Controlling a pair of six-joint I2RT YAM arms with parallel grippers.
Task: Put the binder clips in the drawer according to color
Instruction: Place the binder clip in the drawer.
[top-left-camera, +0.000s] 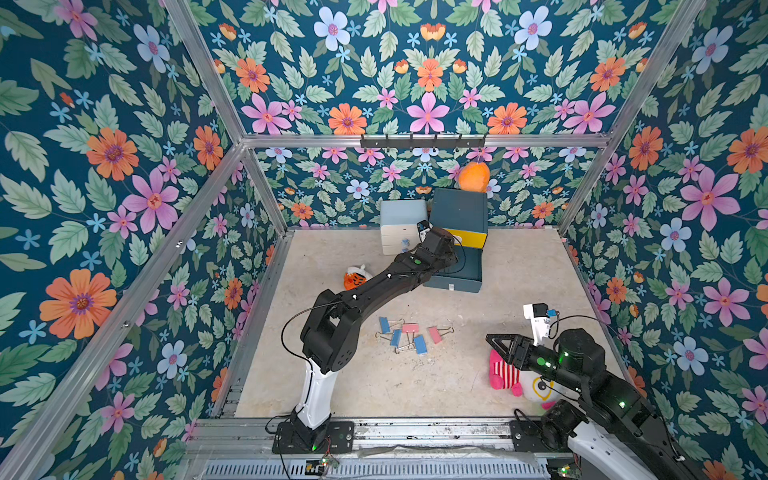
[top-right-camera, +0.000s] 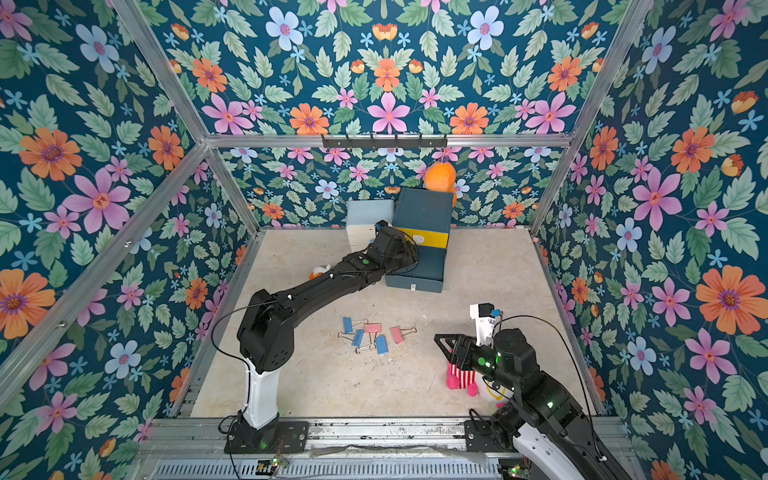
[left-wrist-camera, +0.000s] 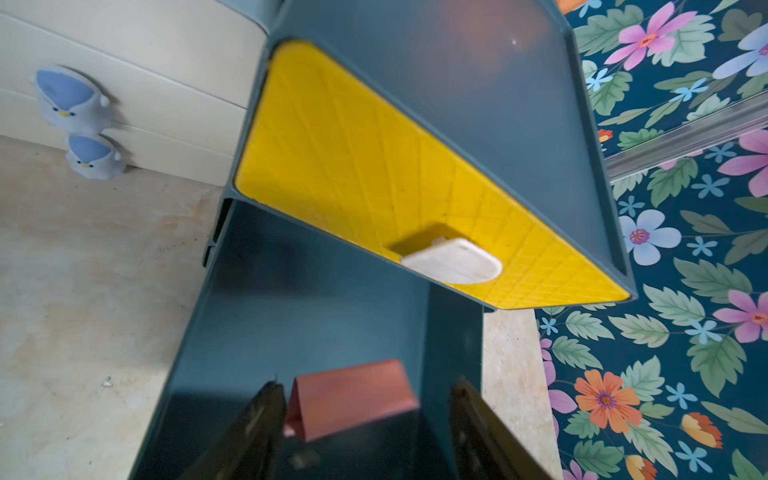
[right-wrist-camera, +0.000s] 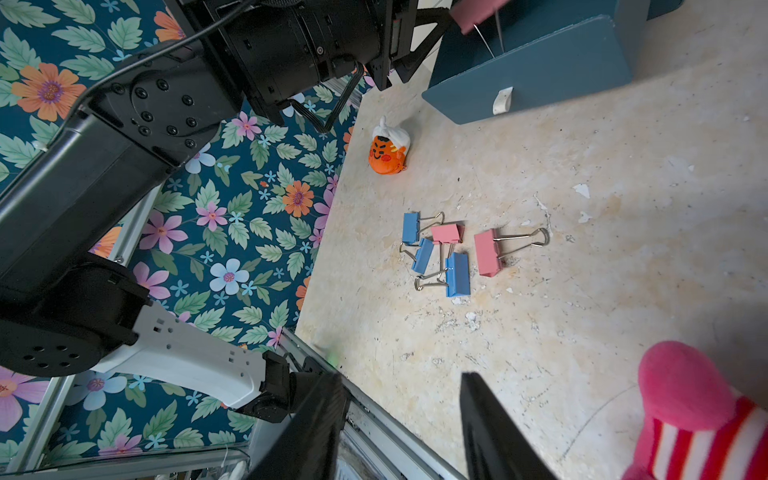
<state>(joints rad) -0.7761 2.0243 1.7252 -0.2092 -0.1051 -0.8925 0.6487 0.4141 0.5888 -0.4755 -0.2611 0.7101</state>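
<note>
While my left gripper (left-wrist-camera: 368, 386) hangs over the pulled-out dark drawer (left-wrist-camera: 291, 316) of the blue-grey cabinet (top-left-camera: 457, 210), its jaws stand wide and a pink clip (left-wrist-camera: 353, 401) sits between them. This clip is close to one finger and clear of the other, so I judge that it is not pinched. Whether it already rests on the floor of the drawer, I cannot tell. The yellow drawer front (left-wrist-camera: 365, 166) above it is closed.

My right gripper (right-wrist-camera: 400, 378) is high up near the front of the table (top-left-camera: 519, 270). Its jaws are about half apart with nothing between them, and it is just beside a striped plush toy (right-wrist-camera: 698, 415).

Five binder clips lie on the table in a loose group between my two arms: three blue clips (right-wrist-camera: 457, 274) and two pink clips (right-wrist-camera: 486, 252). I see no teal one anywhere.

The inside of the drawers is mostly hidden, so I cannot count what is already sorted. My judgement is that the work is somewhere in the middle. These five must yet go in, and the blue ones will need a drawer other than the open one.
</note>
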